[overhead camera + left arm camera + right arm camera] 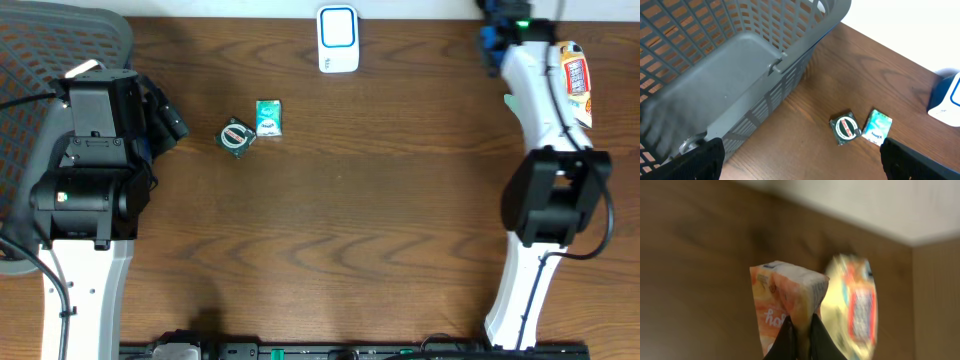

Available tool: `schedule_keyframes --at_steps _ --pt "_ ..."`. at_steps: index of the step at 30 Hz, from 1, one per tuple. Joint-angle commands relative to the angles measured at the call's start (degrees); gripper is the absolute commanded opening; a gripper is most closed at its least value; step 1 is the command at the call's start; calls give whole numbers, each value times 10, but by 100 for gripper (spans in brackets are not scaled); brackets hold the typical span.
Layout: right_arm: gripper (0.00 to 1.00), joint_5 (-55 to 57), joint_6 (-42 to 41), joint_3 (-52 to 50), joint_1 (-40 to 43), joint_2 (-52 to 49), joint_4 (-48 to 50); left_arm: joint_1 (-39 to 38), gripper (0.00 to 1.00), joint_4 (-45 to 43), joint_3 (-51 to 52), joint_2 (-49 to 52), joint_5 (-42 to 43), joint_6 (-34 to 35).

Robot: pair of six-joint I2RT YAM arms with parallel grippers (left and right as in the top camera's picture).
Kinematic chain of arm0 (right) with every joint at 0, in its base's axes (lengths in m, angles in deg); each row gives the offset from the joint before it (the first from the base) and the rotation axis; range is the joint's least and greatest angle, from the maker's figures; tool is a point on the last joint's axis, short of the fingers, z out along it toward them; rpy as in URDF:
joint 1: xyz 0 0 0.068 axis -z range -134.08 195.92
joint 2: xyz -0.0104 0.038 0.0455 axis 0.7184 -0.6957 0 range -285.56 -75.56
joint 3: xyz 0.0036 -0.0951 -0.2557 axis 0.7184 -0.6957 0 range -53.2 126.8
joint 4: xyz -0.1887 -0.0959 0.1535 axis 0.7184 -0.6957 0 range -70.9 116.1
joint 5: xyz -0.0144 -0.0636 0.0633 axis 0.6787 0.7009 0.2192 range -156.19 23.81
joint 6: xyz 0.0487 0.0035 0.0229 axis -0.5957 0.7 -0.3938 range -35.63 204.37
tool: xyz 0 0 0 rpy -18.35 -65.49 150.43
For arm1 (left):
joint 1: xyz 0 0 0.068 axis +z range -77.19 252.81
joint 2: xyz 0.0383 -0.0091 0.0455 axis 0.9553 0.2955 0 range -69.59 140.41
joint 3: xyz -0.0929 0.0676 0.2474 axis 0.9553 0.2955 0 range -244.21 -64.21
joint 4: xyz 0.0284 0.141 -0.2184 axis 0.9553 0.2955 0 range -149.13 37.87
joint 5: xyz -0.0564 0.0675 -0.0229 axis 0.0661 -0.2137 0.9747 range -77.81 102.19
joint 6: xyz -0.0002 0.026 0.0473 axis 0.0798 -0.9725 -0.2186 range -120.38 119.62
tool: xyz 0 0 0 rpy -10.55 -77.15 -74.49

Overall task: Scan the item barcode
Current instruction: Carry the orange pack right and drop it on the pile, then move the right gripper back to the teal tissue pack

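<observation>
Held item: orange-and-white crinkled foil packet, at the 1 o'clock corner of the dark brown wooden table, standing upright above the fingers in the right wrist view; not made out in the overhead view.
Look: orange faces with pale lettering, white-grey top end, creased down the middle.
Right gripper: clenched on the packet's lower edge.
Beside it: blurred yellow-and-red snack pouch, at 3 o'clock of the packet, lying on the wood; touching or apart, cannot tell.
Scanner: white-and-blue barcode scanner, at the 12 o'clock edge, well apart from the right gripper.
Mid-table: square dark packet with round red-and-white label just beside small green-and-white box, toward 10 o'clock from the table's middle.
Left gripper: released, fingers spread wide, nothing between them, near the grey plastic mesh basket at 10 o'clock.
</observation>
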Motion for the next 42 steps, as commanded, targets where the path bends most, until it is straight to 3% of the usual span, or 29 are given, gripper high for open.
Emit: schedule_keyframes --at_steps 1,2,6,13,18,19,23,26,29,33,37,42 --pt "1 17 -13 1 42 7 -36 2 98 1 -7 -4 -6 3" --pt "6 17 -15 1 49 7 -41 2 98 1 -7 -4 -6 3" --pt "98 -19 -47 1 87 7 -68 2 98 1 -7 -4 -6 3" --pt "99 -205 -47 1 101 7 -92 2 98 1 -7 -4 -6 3" --pt "99 -454 -48 1 86 7 -97 2 98 1 -7 -4 -6 3" --pt "99 -562 -52 1 79 7 -98 2 98 1 -7 -4 -6 3" --pt "99 -810 -151 1 56 7 -101 2 98 1 -7 -4 -6 3" --pt "99 -888 -205 1 32 7 -59 2 98 1 -7 -4 -6 3" --pt "99 -834 -258 1 -5 7 -30 2 98 1 -7 -4 -6 3" --pt "93 -585 -332 1 -101 7 -35 2 98 1 -7 -4 -6 3" --pt "89 -412 -382 1 -184 7 -16 2 98 1 -7 -4 -6 3" --pt "88 -310 -410 1 -287 -5 45 2 98 1 -7 -4 -6 3"
